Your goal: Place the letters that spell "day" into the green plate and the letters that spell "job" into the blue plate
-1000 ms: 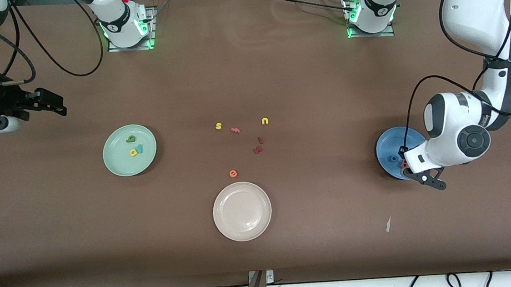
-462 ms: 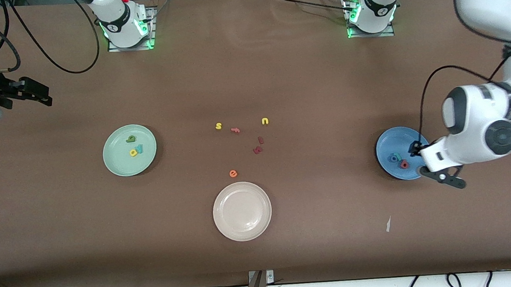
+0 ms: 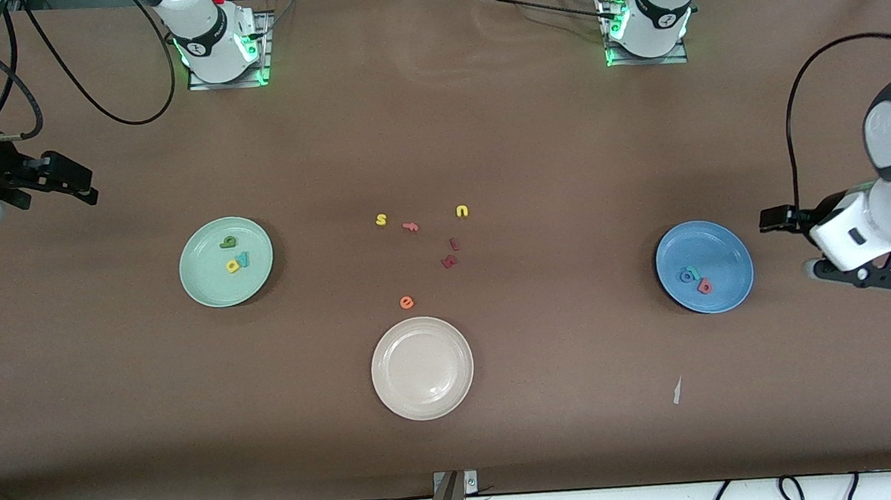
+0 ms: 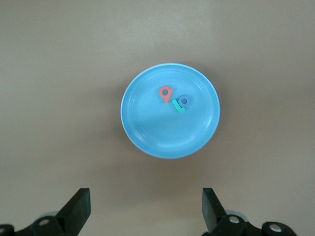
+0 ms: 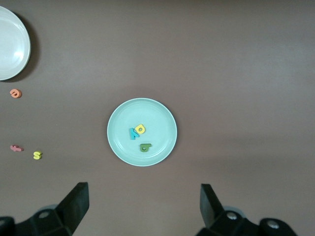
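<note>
Brown table (image 3: 530, 116), cables trailing off its edge. The green plate (image 3: 206, 289) holds d, a, y (image 3: 235, 257); the blue plate (image 3: 720, 248) holds j, o, b (image 3: 695, 279). Left gripper (image 3: 831, 247) and right gripper (image 3: 63, 185) hover empty, fingers spread. Only the front camera shows the dark red letters (image 3: 451, 254).

lighting even and fairly bright from overhead. my wrist views are sharp, with slight dimming toward the corners. soft shadows hug the plates' edges. faint sheen on the brown table (image 3: 483, 120).
</note>
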Available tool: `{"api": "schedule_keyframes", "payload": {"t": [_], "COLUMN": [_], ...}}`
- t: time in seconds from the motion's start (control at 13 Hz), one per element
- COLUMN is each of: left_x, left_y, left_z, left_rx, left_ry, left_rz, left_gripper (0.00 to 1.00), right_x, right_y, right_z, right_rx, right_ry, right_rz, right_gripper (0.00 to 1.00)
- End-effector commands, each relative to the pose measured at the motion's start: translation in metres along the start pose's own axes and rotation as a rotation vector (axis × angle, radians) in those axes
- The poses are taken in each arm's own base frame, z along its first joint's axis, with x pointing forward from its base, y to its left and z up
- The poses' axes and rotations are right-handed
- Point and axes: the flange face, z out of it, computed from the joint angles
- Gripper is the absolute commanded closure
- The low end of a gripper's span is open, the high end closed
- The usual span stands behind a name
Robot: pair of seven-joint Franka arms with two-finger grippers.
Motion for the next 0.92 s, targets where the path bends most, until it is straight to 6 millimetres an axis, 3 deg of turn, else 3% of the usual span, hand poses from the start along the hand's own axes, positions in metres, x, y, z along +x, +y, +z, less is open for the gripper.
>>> {"api": "schedule_keyframes", "payload": {"t": [0.0,0.08,0.31,0.38,0.54,0.69,0.85], "left_x": [-0.020,-0.034,-0.066,-0.081,-0.107,-0.119,-0.126], "left_y": [0.008,0.006,-0.003,0.000,0.007,0.019,0.042], "left_z": [-0.029,-0.049,-0.071,-0.087,-0.121,-0.135,-0.136], "left_rx": [-0.007,-0.016,-0.017,-0.017,-0.014,-0.012,-0.012], "left_ry": [0.003,0.037,0.109,0.169,0.241,0.252,0.194], "left_rz": [-0.151,-0.161,-0.191,-0.186,-0.170,-0.152,-0.113], "left_gripper": [0.00,0.00,0.00,0.00,0.00,0.00,0.00], "right_x": [-0.008,-0.006,-0.001,-0.002,-0.004,-0.005,-0.004], "right_y": [0.002,0.003,0.010,0.006,0.006,0.009,0.008], "right_z": [-0.006,-0.005,-0.008,-0.010,-0.009,-0.007,-0.006], "right_rx": [0.017,0.015,0.017,0.015,0.015,0.014,0.015], "right_ry": [0.014,-0.001,0.007,0.008,-0.012,-0.019,-0.022], "right_rz": [0.012,0.015,0.018,0.007,0.010,0.003,0.003], "right_gripper": [0.00,0.00,0.00,0.00,0.00,0.00,0.00]}}
